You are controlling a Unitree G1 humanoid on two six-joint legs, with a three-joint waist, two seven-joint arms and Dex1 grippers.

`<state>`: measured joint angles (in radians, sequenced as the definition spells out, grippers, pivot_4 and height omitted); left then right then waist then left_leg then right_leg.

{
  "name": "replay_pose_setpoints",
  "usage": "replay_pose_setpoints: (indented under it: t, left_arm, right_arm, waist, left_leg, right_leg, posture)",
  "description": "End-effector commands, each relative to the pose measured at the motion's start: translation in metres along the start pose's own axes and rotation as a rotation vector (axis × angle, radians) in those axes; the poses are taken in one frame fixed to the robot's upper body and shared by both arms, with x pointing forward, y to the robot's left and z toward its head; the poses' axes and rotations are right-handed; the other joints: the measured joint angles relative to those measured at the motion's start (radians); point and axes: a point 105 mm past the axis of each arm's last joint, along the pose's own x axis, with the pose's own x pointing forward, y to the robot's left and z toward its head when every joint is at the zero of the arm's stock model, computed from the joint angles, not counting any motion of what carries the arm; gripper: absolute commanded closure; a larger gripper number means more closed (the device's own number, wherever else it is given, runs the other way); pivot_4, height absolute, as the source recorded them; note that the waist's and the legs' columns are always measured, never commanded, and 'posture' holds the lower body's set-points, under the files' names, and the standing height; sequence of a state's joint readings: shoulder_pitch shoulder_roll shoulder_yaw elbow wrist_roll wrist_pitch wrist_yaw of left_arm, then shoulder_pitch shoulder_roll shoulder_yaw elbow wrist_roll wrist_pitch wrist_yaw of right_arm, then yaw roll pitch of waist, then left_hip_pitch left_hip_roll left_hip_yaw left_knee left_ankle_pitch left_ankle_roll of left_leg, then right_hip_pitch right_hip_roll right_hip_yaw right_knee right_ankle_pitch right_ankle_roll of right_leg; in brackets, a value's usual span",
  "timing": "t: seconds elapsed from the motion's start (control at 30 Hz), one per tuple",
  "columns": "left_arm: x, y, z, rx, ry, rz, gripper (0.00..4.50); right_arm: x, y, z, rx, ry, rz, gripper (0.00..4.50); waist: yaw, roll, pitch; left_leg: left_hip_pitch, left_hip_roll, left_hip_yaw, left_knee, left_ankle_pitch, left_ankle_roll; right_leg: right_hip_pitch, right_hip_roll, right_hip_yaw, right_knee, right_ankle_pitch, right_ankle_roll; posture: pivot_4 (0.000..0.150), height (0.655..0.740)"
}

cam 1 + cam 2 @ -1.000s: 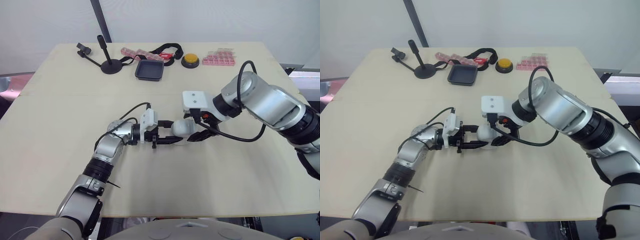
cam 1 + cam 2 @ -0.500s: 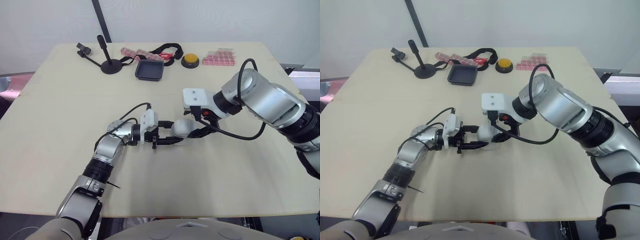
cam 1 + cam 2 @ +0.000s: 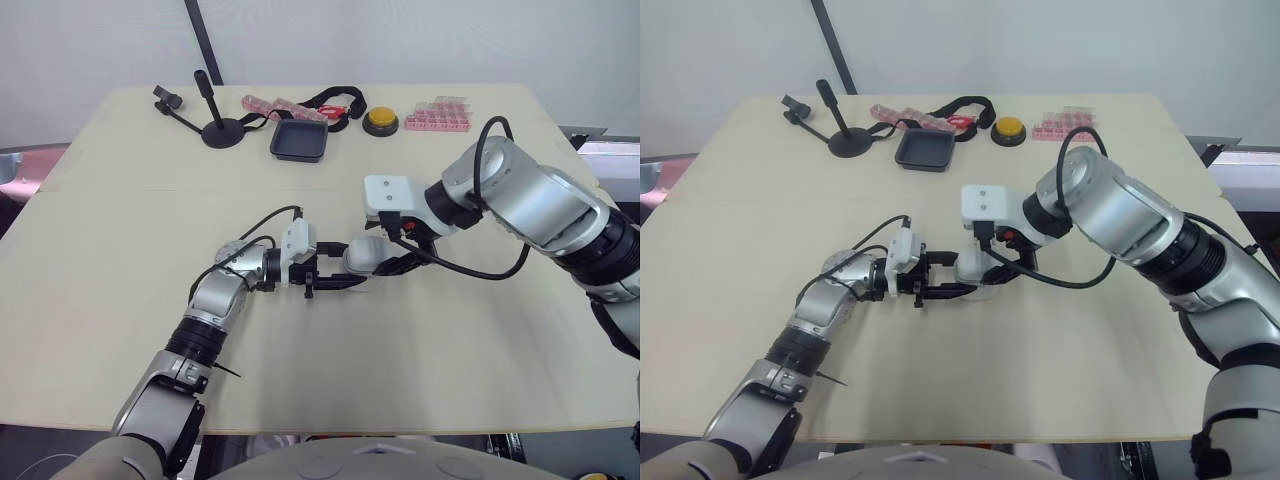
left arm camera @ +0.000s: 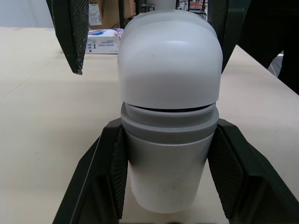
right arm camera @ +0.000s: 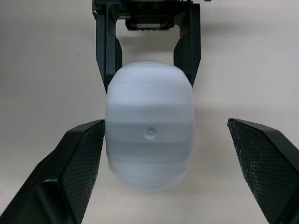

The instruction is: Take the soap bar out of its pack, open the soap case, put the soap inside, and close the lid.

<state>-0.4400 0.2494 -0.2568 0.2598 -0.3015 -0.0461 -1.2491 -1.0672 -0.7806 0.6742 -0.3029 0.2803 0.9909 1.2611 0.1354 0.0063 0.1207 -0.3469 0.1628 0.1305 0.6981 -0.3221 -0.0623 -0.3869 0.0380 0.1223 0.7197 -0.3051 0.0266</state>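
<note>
Plastic soap case (image 4: 169, 116), slick: left pincer (image 4: 168, 140) clamps base (image 4: 169, 182), right pincer (image 5: 166, 140) wide open; I'd pinch lid (image 4: 169, 60) sides.

Legible text: none.

- White box (image 4: 103, 41), perhaps the soap's pack, lying on the table (image 3: 450, 330). It carries a blue printed panel and small dark marks on its face. The lettering is too small to read, and no brand or number can be made out.
- Red tag (image 3: 333, 111), among the black strap near the table's far edge. Any print on it cannot be read.
- Soap case (image 4: 169, 116): plain pale shell with no lettering, label or number on the sides in view.
</note>
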Motion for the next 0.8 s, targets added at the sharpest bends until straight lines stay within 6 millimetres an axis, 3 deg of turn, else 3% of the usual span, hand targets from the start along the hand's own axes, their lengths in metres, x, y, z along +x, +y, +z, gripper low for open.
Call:
replay_pose_setpoints:
  t: [0.03, 0.5, 0.63, 0.8]
  left_arm:
    - [0.003, -0.007, -0.004, -0.007, 0.019, -0.029, 2.57]
    - [0.001, -0.004, -0.004, -0.004, 0.028, -0.029, 2.57]
    - [0.0, -0.003, -0.004, -0.003, 0.03, -0.03, 2.57]
    - [0.0, -0.002, -0.003, 0.0, 0.029, -0.026, 2.57]
  right_arm:
    - [-0.015, -0.002, 0.011, -0.035, -0.032, -0.046, 0.04]
    - [-0.037, 0.016, -0.018, 0.102, -0.048, -0.058, 0.04]
    - [-0.045, 0.029, -0.048, 0.205, -0.011, -0.071, 0.04]
    - [-0.049, 0.018, -0.077, 0.273, -0.093, -0.198, 0.04]
  waist:
    - [0.0, 0.0, 0.0]
    - [0.002, 0.0, 0.0]
    - [0.008, 0.0, 0.0]
    - [0.006, -0.001, 0.0]
  left_leg:
    - [0.0, 0.0, 0.0, 0.0, 0.0, 0.0]
    - [-0.004, 0.0, 0.0, 0.0, 0.0, 0.0]
    - [-0.009, 0.0, -0.001, 0.0, 0.0, 0.0]
    - [-0.012, 0.0, -0.001, 0.001, 0.0, 0.0]
  right_leg:
    - [0.0, 0.0, 0.0, 0.0, 0.0, 0.0]
    - [0.0, 0.0, 0.001, -0.002, 0.0, 0.0]
    - [0.0, 0.0, 0.001, -0.003, 0.0, 0.0]
    - [0.0, 0.001, 0.002, -0.008, 0.0, 0.0]
  posture:
    - [0.15, 0.74]
    - [0.15, 0.74]
    - [0.15, 0.74]
    - [0.15, 0.74]
